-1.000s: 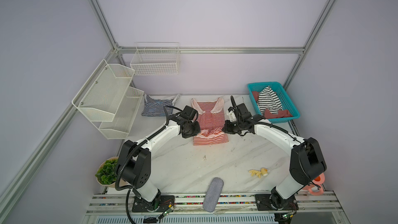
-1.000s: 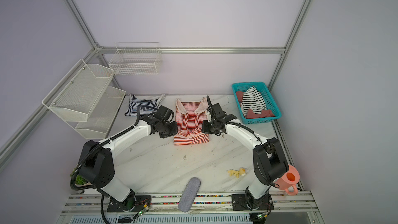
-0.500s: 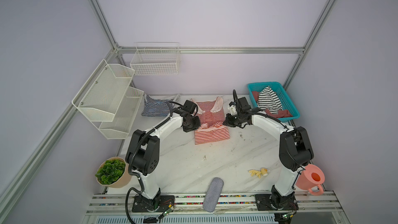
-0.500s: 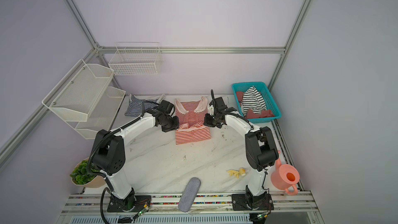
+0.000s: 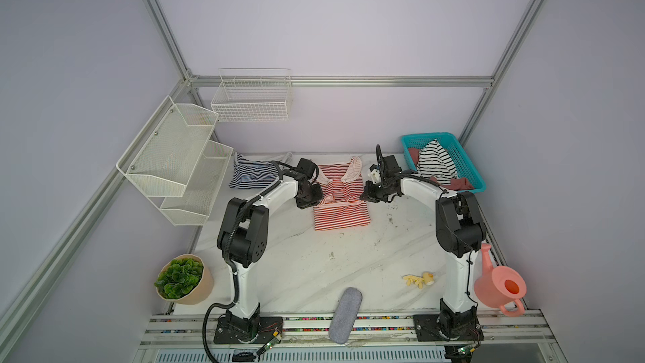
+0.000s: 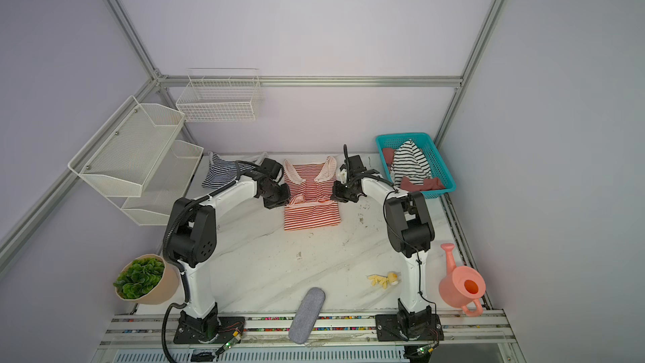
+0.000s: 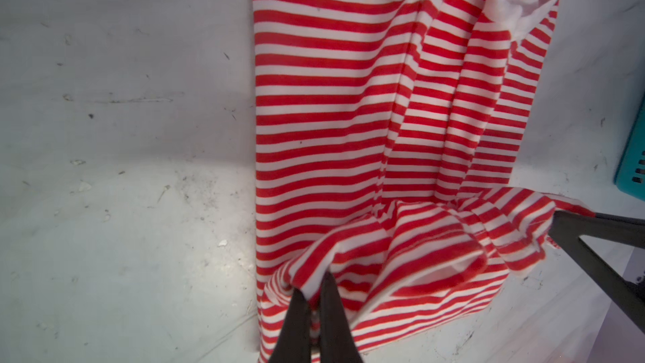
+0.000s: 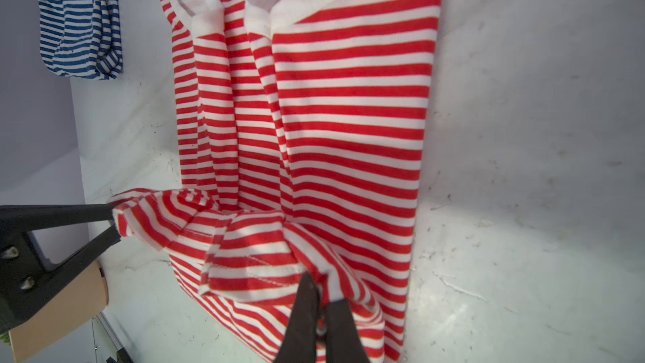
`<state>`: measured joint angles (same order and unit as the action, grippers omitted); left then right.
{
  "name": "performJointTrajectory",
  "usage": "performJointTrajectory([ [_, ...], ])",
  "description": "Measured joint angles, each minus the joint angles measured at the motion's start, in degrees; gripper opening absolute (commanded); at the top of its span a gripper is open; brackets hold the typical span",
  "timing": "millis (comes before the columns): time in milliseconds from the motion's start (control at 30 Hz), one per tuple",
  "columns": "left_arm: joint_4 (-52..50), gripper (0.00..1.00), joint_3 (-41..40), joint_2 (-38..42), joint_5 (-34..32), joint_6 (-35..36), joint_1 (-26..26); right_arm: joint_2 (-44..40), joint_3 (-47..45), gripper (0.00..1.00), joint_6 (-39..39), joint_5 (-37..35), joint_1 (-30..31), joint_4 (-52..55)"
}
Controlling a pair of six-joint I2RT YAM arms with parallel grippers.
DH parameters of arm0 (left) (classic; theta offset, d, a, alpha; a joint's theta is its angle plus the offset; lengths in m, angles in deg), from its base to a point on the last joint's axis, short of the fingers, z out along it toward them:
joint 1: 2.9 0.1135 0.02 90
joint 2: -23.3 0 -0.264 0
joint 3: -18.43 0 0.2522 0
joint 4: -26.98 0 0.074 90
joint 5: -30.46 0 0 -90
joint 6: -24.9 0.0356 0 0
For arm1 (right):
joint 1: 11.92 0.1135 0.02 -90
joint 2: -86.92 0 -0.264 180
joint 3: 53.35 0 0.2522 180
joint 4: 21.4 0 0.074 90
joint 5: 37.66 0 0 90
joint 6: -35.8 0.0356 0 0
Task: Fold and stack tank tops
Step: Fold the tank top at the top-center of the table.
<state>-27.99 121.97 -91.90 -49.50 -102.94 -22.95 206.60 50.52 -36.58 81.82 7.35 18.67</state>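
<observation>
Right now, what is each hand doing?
Left hand: closed, pinching the red-and-white tank top.
Right hand: closed, pinching it too.

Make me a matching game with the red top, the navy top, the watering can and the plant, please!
Things:
1. red top
2. navy top
3. watering can
4. plant

Matches:
A. sits in a beige pot
B. pink
C. pinched by the left gripper and the right gripper
D. bunched up at the back, by the white shelf

Pairs: 1-C, 2-D, 3-B, 4-A
</observation>
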Motion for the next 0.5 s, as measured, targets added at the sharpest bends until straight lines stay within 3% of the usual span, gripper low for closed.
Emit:
performJointTrajectory([
  [133,0.22,0.09,1.79,-2.38,0.94,0.02,1.05,2.49,1.79,0.06,-0.04,0.87,-0.31,-0.04],
  [233,0.39,0.25,2.54,-3.41,1.44,0.0,1.62,4.02,2.64,0.25,-0.15,1.62,-0.66,-0.24],
  [333,0.59,0.37,3.17,-4.02,1.86,-0.09,2.08,5.42,3.56,0.36,0.17,2.25,-1.18,-0.7],
  [500,1.25,0.43,3.69,-4.07,2.45,-0.7,2.64,5.7,4.44,0.43,1.49,3.23,-1.66,-1.73],
])
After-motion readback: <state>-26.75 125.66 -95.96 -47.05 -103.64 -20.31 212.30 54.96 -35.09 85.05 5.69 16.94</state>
